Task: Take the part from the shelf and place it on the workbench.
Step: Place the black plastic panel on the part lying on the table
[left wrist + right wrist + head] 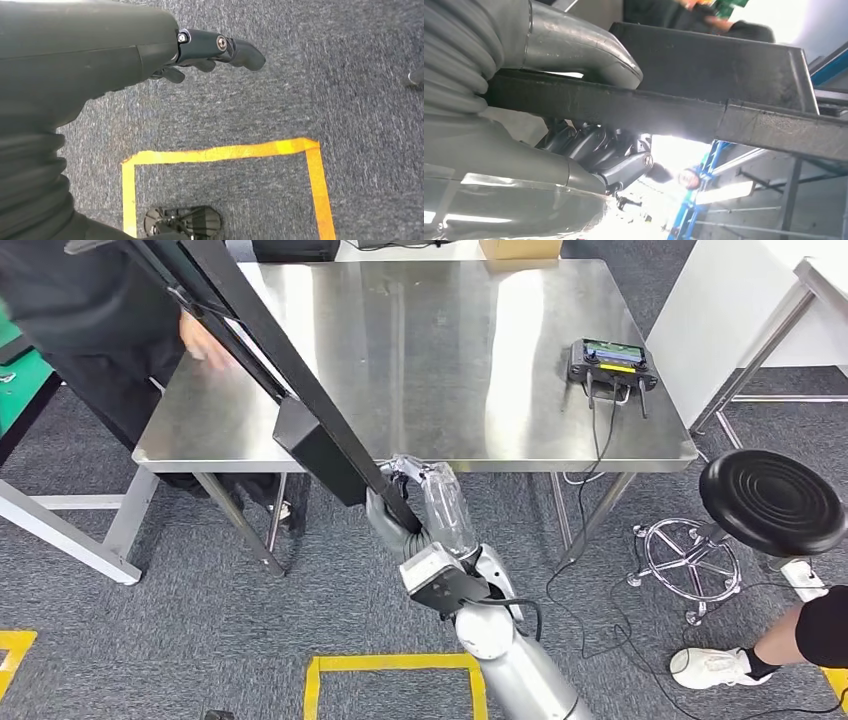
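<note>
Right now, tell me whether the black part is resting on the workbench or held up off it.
Held up. The right hand grips the long black part at its lower end, in front of the workbench edge, and the part slants up over it.

We count one steel workbench (420, 430) at 12 o'clock. One black part (300, 390), long and angled, held in the one right hand (415, 510). One left hand (220, 52) over carpet. One controller (610, 362) at 1 o'clock on the bench. One black stool (770, 502) at 3 o'clock. Two people: one (90, 330) at 10 o'clock, one shoe (712, 667) at 4 o'clock. One cardboard box (520, 248).
</note>
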